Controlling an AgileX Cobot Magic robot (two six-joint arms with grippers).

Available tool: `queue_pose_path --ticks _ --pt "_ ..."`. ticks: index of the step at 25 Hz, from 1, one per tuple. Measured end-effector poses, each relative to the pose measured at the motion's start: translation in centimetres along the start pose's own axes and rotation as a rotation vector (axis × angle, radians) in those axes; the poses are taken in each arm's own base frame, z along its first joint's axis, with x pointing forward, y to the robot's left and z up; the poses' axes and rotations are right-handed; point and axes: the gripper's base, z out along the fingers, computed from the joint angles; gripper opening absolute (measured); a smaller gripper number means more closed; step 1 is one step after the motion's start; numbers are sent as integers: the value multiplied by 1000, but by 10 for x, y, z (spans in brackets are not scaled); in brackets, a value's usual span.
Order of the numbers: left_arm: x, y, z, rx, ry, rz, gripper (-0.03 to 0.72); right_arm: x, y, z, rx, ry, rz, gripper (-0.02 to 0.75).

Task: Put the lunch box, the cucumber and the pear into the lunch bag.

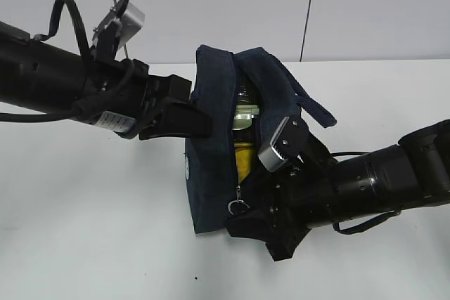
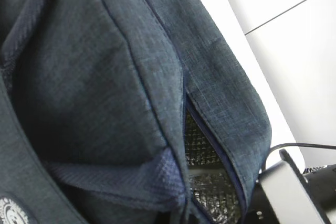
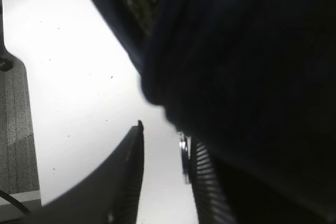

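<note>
The dark navy lunch bag [image 1: 211, 166] stands mid-table, its top zip partly open. In the slit I see the yellow pear [image 1: 244, 159] and, beyond it, the pale green lunch box lid [image 1: 246, 113]. Something dark lies at the far end; I cannot tell if it is the cucumber. My left gripper [image 1: 200, 123] is against the bag's left side, apparently shut on bunched fabric [image 2: 105, 77]; its jaws are hidden. The foil lining [image 2: 210, 182] shows. My right gripper [image 1: 246, 221] is open at the bag's near end [image 3: 252, 66], with the metal ring pull [image 3: 184, 158] against one finger [image 3: 202, 182].
The white table [image 1: 84, 216] runs around the bag. A bag handle loop [image 1: 313, 107] hangs to the right over my right arm. A wall stands behind the table.
</note>
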Motion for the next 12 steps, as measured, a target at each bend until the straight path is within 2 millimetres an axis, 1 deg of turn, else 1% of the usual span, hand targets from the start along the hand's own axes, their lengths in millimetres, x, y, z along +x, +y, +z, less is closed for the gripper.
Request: queue_pose_path --ticks 3,8,12 --pt "0 0 0 0 0 0 -15 0 0 0 3 2 0 214" --pt "0 0 0 0 0 0 -15 0 0 0 3 2 0 144" --pt "0 0 0 1 1 0 -15 1 -1 0 11 9 0 55"
